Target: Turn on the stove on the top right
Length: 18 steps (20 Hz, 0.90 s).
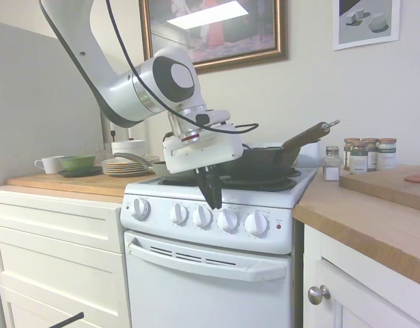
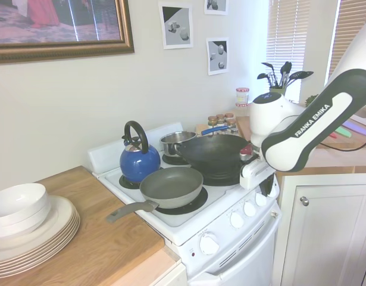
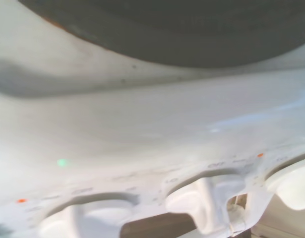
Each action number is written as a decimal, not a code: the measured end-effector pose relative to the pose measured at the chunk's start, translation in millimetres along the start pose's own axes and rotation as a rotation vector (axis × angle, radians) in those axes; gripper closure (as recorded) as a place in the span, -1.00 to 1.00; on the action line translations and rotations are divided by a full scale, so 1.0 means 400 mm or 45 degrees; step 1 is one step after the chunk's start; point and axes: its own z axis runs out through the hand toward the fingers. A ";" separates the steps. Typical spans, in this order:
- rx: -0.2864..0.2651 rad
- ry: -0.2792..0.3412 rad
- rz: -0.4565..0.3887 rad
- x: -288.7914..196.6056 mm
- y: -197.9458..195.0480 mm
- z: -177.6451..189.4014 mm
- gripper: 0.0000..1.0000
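The white stove has five round white knobs in a row on its front panel and a small red light at the right end. My gripper points down at a slight tilt just in front of the panel's top edge. Its dark fingers are together with nothing between them, and the tips hang just above the gap between the third knob and the fourth knob. In the second exterior view the arm hides most of the gripper. The wrist view shows the panel close up and blurred, with several knobs along the bottom edge.
On the burners stand a black wok, a grey frying pan, a blue kettle and a small steel pot. Stacked plates, a green bowl and a cup stand on the left counter. Spice jars stand on the right.
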 end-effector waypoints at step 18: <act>0.034 0.041 -0.010 0.020 0.000 0.027 1.00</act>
